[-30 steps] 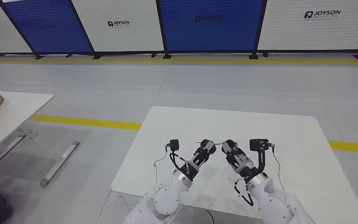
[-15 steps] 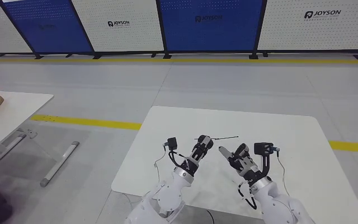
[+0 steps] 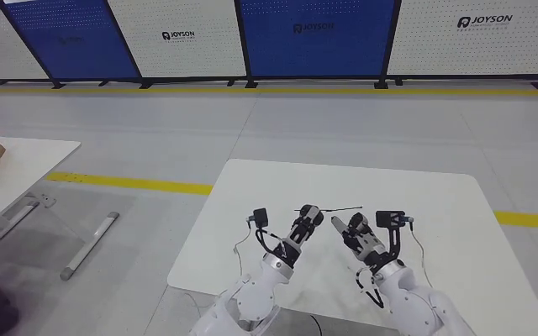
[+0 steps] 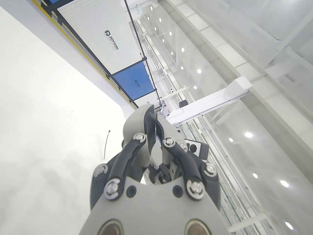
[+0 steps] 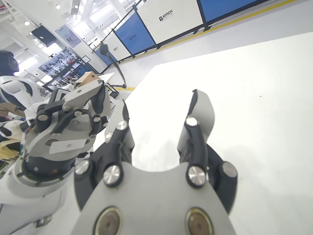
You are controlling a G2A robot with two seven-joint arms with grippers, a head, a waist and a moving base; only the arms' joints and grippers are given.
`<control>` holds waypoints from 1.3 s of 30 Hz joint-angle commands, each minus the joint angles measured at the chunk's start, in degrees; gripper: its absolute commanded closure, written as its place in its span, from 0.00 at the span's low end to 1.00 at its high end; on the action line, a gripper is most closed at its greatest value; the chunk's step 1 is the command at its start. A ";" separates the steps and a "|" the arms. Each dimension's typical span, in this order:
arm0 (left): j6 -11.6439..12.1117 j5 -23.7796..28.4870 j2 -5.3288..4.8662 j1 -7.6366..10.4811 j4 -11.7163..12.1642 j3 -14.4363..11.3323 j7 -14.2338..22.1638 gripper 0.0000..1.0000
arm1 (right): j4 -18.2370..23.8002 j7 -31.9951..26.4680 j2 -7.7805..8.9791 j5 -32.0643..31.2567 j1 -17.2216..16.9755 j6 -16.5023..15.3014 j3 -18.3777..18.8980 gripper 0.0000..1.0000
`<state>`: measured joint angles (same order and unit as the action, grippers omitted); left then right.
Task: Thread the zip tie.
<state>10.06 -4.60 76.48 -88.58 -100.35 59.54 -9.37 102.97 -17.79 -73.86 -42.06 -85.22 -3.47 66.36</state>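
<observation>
At the far left a second white table [image 3: 34, 160] stands apart across the grey floor, with a yellow floor line [image 3: 126, 182] running between it and the main white table [image 3: 420, 193]. Over the near part of that main table, left of its middle, is the left gripper [image 3: 309, 215], its jaws pressed together on a thin black zip tie [image 3: 336, 207]. The tie is pinched close to one end. A short stub sticks out on the left side of the fingers, and the long part runs off to the right, clear of the table. In the right wrist view this long part bends in a curve away from the left gripper and ends in a small block-shaped head. Just right of the left gripper is the right gripper [image 3: 345, 223], its jaws spread wide with only bare tabletop between them. The tie's free end lies near the right gripper's fingertips but outside the gap, not touching them. Blue and white panels [image 3: 319, 38] line the far side of the floor.
</observation>
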 commanded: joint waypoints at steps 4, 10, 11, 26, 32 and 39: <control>0.07 -0.01 -0.07 -0.75 -0.92 0.08 0.49 1.00 | -0.37 -0.91 -0.08 -0.30 1.08 -0.38 -0.91 0.55; -0.13 -0.22 -0.06 -0.81 -1.16 0.08 0.68 1.00 | 0.20 -1.02 -0.07 -0.12 1.42 -1.02 -1.10 0.54; -0.15 -0.29 -0.05 -0.77 -1.17 0.02 0.77 1.00 | 0.30 -1.00 -0.05 -0.11 1.39 -1.06 -1.05 0.54; -0.37 -1.26 -0.01 -0.69 -1.28 -0.32 1.29 1.00 | 0.31 -0.83 0.00 0.22 1.65 -1.35 -1.16 0.64; -0.31 -1.47 0.00 -0.82 -1.11 -0.46 1.40 1.00 | 0.82 -0.31 0.06 -0.40 1.31 -1.97 -1.47 0.67; -0.30 -1.81 0.03 -0.90 -0.97 -0.65 1.41 1.00 | 1.04 0.04 0.13 -0.53 1.03 -2.38 -1.45 0.75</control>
<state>9.76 -6.35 76.50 -89.47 -101.33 58.91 -7.94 104.01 -17.78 -73.74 -42.59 -84.17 -5.82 64.90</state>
